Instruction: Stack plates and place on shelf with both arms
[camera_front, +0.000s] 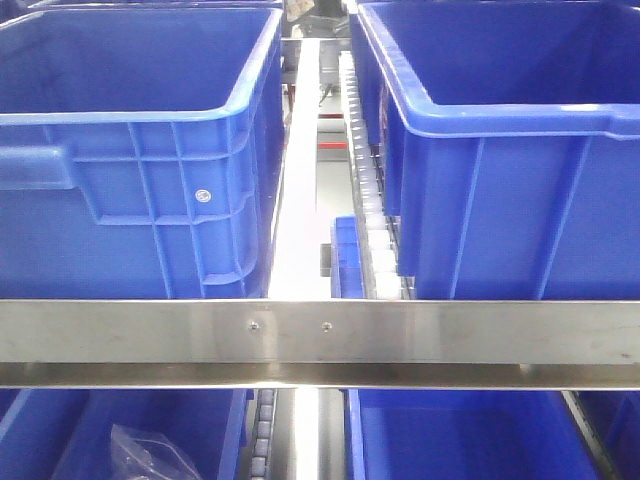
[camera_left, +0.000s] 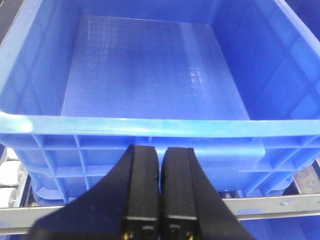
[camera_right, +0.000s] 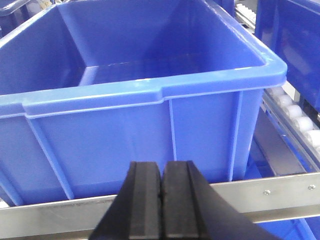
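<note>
No plates show in any view, so I judge my first job is finding them. My left gripper (camera_left: 160, 187), clenched on nothing, faces the left bin (camera_left: 150, 90); my right gripper (camera_right: 162, 200), equally clenched and empty, faces the right bin (camera_right: 140, 120). The steel rail (camera_front: 320, 335) runs just below the bins, so I'd back off before swinging.
</note>
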